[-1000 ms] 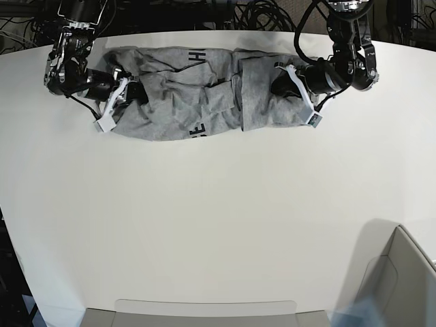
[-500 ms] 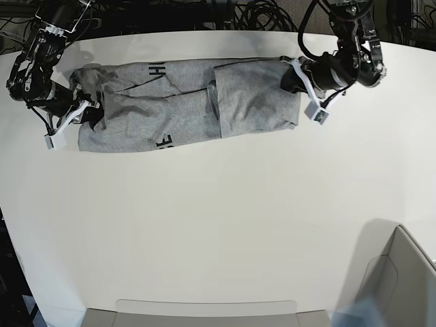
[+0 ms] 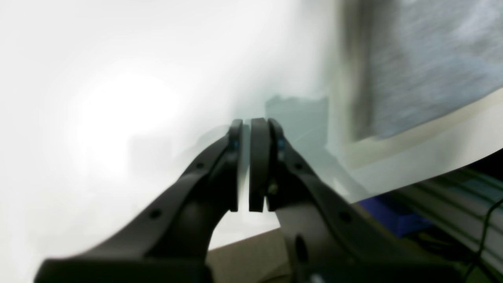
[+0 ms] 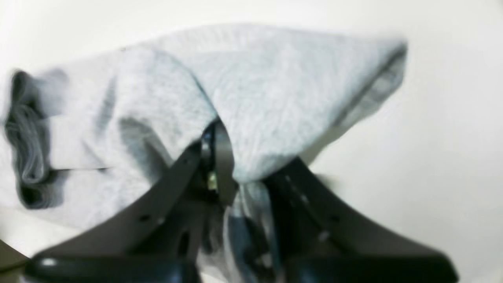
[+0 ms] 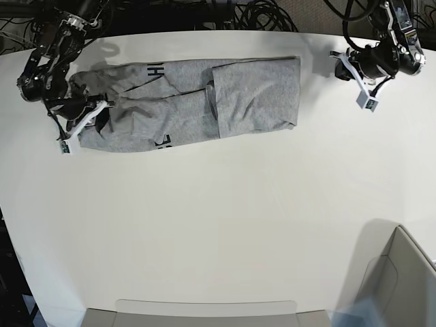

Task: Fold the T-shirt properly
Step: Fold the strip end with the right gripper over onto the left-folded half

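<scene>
A white table point(image 5: 218, 231) fills the base view; at its near right corner stands a grey box point(image 5: 398, 286), contents not visible. Farther back the T-shirt point(image 5: 191, 102) lies stretched in a long band, black lettering showing on its folds. The right gripper point(image 5: 82, 122) has its jaws clamped on the shirt's end. The left gripper point(image 5: 354, 75), jaws nearly together and holding nothing, hangs beside the other end, apart from it. Dark cables point(image 5: 259, 13) crowd the space behind the table.
</scene>
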{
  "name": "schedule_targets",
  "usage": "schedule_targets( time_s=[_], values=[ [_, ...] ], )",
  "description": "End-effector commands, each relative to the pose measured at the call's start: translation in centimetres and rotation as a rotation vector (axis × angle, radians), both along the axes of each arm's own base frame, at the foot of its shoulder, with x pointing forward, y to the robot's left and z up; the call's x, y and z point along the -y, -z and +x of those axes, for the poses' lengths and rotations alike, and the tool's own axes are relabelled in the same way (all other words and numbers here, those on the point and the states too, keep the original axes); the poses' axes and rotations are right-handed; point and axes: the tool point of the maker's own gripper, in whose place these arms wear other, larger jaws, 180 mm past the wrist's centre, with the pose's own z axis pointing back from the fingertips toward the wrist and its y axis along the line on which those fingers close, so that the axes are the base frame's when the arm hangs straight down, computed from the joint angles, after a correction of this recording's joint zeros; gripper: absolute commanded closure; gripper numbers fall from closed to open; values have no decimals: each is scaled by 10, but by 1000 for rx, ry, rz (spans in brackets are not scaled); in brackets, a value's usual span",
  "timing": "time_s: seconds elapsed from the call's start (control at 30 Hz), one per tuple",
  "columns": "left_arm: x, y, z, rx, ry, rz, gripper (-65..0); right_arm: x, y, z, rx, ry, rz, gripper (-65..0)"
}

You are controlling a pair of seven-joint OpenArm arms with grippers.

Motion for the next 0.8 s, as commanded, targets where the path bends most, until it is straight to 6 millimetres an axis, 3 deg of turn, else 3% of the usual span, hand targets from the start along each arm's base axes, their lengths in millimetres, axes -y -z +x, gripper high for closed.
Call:
schedule_targets(
  time_s=[0.0,0.2,0.4,0.77],
  values=[
    [-13,-10,5,29,-2,30,-37,-16,-16,9,67,-36,-3,0],
    [-42,-15,-3,11,-25,108,-37,-85,-29,13,100,-155,-107,0],
    [-66,-9,-16,-64,-21,263,-37,-132,-33,9,106,-279,-230,0],
    [-91,-10,-25,-117,-27,394,-37,-232,-43,-23,102,-409,-89,0]
  ],
)
